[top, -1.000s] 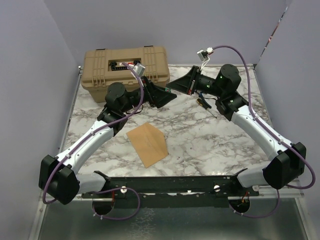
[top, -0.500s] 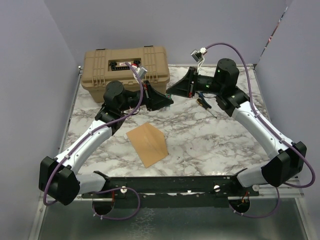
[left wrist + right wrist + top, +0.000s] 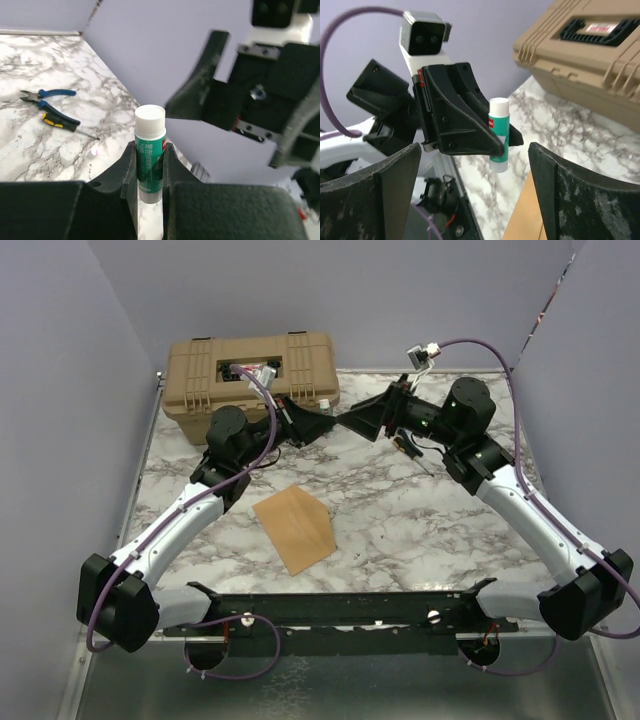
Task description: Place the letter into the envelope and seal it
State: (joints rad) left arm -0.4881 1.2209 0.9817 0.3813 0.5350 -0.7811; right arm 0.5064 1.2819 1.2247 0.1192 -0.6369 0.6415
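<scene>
While the orange-brown kraft paper envelope [image 3: 295,530] lies flat on the white-and-grey marbled worktop [image 3: 420,510], near the arms' bases and touched by neither arm, the action is above the far side. No separate pale peach letter shows anywhere, so it is probably inside already. Whether the flap is folded down I cannot tell. A green glue stick with a white cap [image 3: 149,145] has just changed hands. The right fingers [image 3: 580,195], pressed together a second ago, now stand spread wide on either side of it. The left fingers [image 3: 125,170] have closed and pinch the stick's green body, the cap clear of the grip. That points to sealing: the left arm carries the glue, and the freed right arm could uncap it or steady the envelope. Behind the arms stands a tan plastic hard case [image 3: 250,365].
</scene>
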